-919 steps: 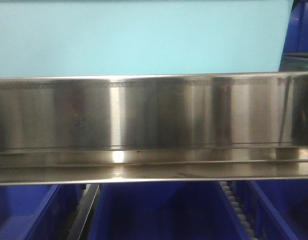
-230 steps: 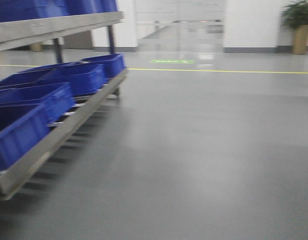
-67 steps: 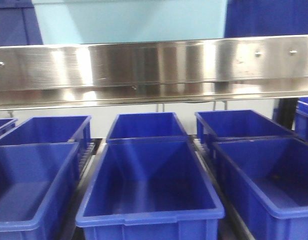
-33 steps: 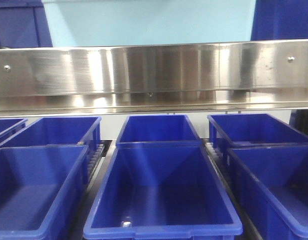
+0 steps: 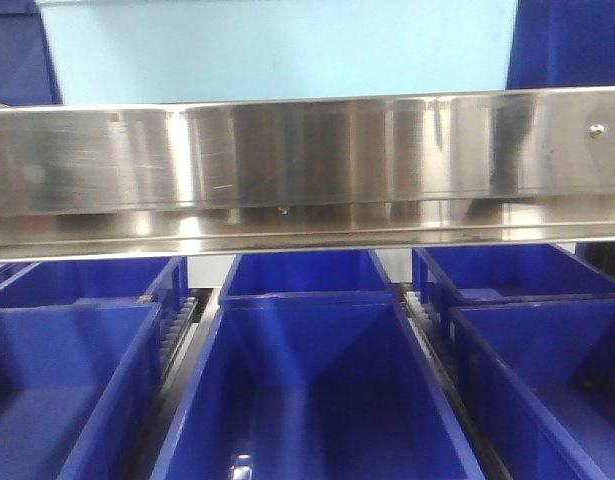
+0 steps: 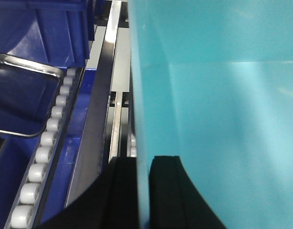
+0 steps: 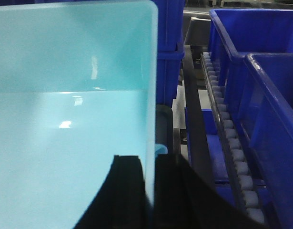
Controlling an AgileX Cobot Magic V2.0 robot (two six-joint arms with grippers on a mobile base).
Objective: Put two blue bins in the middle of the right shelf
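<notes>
A pale light-blue bin fills the top of the front view, held just above the broad brushed-steel rail of the right shelf's middle tier. My left gripper is shut on the bin's left wall, one finger inside and one outside. My right gripper is shut on the bin's right wall in the same way. Only one pale bin shows; the second is out of view.
Dark royal-blue bins sit in rows on the lower tier beneath the rail. More dark blue bins stand right of the held bin, and others to its left. White roller tracks run between them.
The steel rail has grown larger and lower in the front view and the lower blue bins have come nearer. The pale bin stays held by both grippers.
</notes>
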